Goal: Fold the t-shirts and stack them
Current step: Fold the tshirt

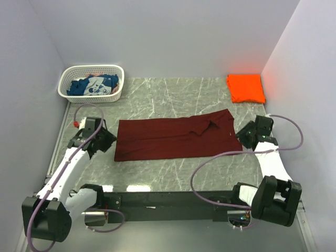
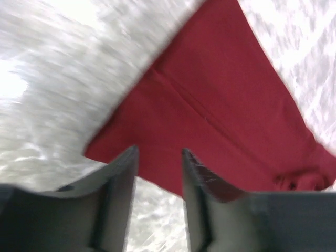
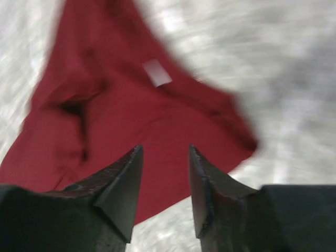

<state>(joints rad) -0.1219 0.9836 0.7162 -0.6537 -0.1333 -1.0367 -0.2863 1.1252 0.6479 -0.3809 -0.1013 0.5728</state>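
Lying across the middle of the table [image 1: 173,94], the maroon shirt [image 1: 176,137] forms a long band running left to right, with a rumpled fold near its right end. The left gripper [image 2: 159,152] sits just beside the shirt's left end; its fingers [image 2: 123,173] stand apart with a clear gap and hold nothing. The left wrist view shows the corner of the cloth beyond the fingertips, blurred. The right gripper [image 3: 165,149] sits at the shirt's right end; its fingers [image 3: 126,178] are likewise spread and hold nothing, with the cloth and a small pale label visible past them. Neither fingertip touches the cloth. The orange shirt [image 1: 245,88] lies folded in the far right corner of the table. The blue shirt [image 1: 94,85], showing a white print, lies crumpled inside the white basket [image 1: 118,71] at the far left corner.
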